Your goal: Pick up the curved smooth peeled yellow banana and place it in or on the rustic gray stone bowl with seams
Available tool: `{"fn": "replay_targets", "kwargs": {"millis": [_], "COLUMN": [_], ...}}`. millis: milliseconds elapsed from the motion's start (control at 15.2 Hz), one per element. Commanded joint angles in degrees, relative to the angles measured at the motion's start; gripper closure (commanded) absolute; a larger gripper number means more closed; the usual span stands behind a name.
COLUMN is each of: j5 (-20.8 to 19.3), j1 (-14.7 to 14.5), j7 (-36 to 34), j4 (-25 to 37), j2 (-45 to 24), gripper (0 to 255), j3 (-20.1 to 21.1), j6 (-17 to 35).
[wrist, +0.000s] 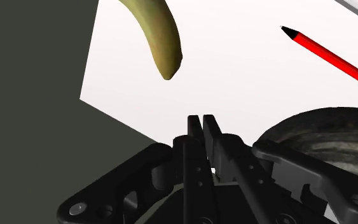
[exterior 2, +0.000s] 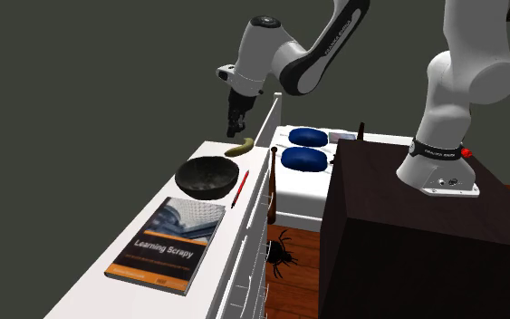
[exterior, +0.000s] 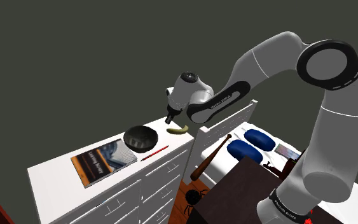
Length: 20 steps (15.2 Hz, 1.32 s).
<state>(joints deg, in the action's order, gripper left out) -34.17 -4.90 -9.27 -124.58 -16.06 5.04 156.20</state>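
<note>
Banana [exterior: 178, 129] not picked yet: lies on the surface [exterior: 56, 167] just beside the bowl [exterior: 140, 137], outside it. Fingers [wrist: 194, 130] closed together, empty, above surface near the bowl. Grasp, lift, place: all 3 pending.

The banana [exterior: 177, 129] is dull yellow-olive, smooth and curved. It lies flat on the white tabletop [exterior: 51, 178] near its corner at the shoulder view's right. The bowl [exterior: 140, 137] is dark grey, round and mottled like stone, and stands upright with its open side up. It is near the banana but apart from it, on the shoulder view's left.
</note>
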Motion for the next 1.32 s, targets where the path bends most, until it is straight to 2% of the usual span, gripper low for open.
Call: {"fn": "replay_targets", "kwargs": {"millis": [0,264,330,594,858,924,1254], "j5": [0.00,0.00,0.00,8.37,12.49,12.73,10.92], "j1": [0.00,0.00,0.00,8.68,16.03,17.05,16.27], "j7": [0.00,0.00,0.00,22.12,40.69,43.28,42.03], "j4": [0.00,0.00,0.00,0.58,4.02,4.82,5.86], "j2": [0.00,0.00,0.00,-3.26,-7.94,-8.82,-12.34], "gripper": [255,255,0,0,0,0,0], "j3": [0.00,0.00,0.00,4.77,8.39,8.83,7.49], "j6": [0.00,0.00,0.00,-1.48,-6.34,-7.35,-4.95]}}
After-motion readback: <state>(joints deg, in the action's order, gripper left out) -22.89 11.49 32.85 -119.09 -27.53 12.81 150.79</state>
